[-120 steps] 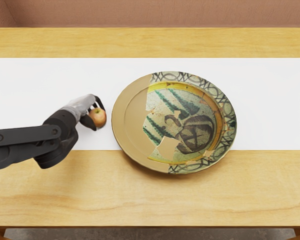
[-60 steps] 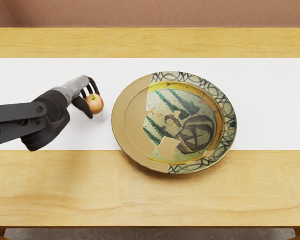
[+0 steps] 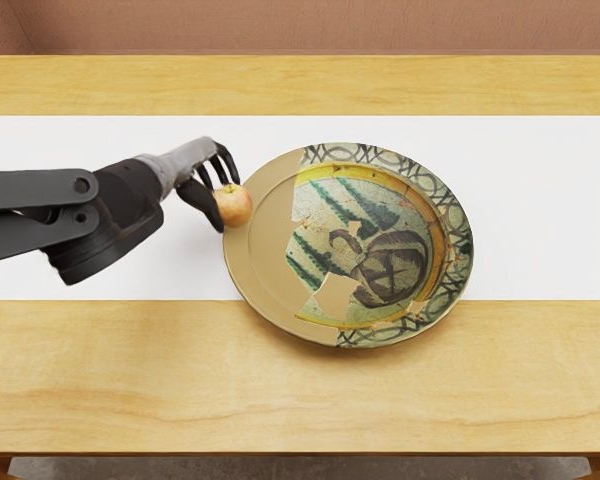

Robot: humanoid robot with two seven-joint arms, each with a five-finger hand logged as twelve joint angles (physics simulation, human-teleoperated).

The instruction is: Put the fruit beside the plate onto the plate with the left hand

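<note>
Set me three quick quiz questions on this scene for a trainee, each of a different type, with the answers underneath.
1. True or false: the left hand grips the apple in its fingers.
2. Where does the apple show against the plate? A) over its left rim B) on its painted centre C) beyond its right rim
3. Fill in: ____ arm(s) show in the head view.
Key: 1 true; 2 A; 3 one.
</note>
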